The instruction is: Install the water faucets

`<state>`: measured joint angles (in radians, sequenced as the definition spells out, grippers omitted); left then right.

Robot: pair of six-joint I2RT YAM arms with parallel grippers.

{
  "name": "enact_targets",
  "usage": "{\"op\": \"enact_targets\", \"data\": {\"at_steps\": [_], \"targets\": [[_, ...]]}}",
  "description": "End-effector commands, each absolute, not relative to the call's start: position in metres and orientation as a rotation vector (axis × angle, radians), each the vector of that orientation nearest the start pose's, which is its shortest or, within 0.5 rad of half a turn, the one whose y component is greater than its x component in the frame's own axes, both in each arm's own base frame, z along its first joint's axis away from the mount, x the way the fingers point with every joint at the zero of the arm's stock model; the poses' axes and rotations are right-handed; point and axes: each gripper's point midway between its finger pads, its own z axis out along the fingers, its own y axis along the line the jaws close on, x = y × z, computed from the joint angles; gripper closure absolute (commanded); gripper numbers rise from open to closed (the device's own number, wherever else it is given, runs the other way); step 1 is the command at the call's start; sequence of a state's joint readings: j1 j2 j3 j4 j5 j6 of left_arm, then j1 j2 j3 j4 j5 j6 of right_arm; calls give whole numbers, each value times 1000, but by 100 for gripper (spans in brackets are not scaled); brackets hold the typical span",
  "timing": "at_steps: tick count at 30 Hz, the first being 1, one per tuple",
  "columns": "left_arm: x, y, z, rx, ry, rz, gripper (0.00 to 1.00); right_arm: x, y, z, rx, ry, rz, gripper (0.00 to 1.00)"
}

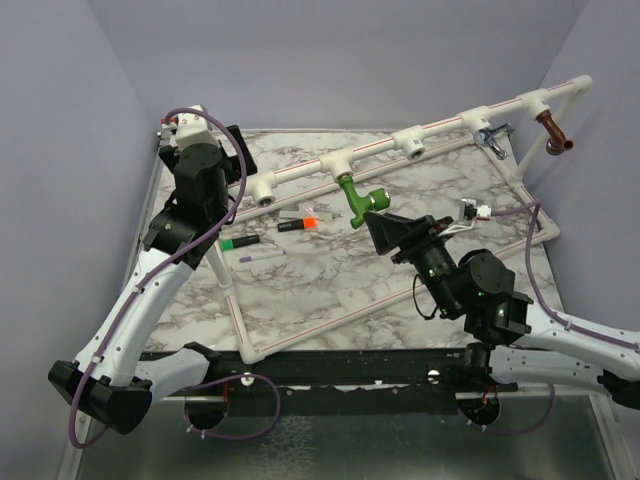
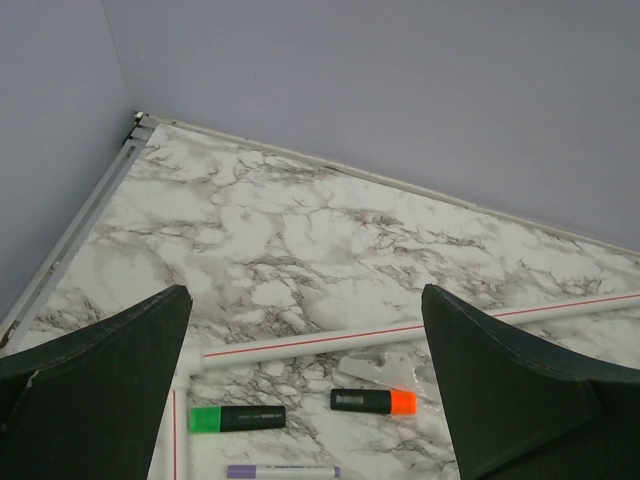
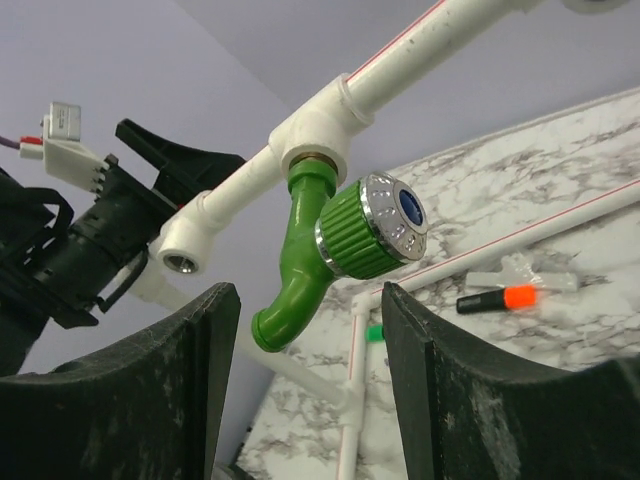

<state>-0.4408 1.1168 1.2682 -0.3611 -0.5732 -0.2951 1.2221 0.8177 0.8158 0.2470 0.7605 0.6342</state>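
- Green faucet [image 1: 352, 197] hanging spout-down from a tee on the white pipe rail [image 1: 440, 125], threads hidden inside the fitting.
- Chrome faucet [image 1: 495, 135] and copper-brown faucet [image 1: 553, 130] farther right along the same rail, small and hard to make out.
- Right gripper [image 3: 310, 300] spread apart just below the green faucet, gripping nothing.
- Left gripper [image 2: 305, 330] gaping wide near the rail's left end, fingers cut off by the picture's edge.
- Orange-capped marker [image 1: 297, 223], green-capped marker [image 1: 240, 243] and purple pen [image 1: 262, 257] lying on the marble table [image 1: 330, 280] on the arms' side of the rail; labels too small to read.
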Motion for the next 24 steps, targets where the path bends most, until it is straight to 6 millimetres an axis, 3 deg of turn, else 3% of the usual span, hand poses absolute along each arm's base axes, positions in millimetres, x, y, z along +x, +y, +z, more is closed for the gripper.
{"op": "enact_targets", "data": {"at_steps": [1,14,21,24], "targets": [[315,-88,240,-8,2171,77,1,196,238,401,-6,1416,836,36],[317,-89,239,-7,2175,81,1,186,218,435,-598,1186,375,34],[316,-88,238,-3,2177,85,1,176,218,436,-980,1001,111,33],[316,-88,239,-4,2176,85,1,182,218,430,-1107,961,-34,30]]}}
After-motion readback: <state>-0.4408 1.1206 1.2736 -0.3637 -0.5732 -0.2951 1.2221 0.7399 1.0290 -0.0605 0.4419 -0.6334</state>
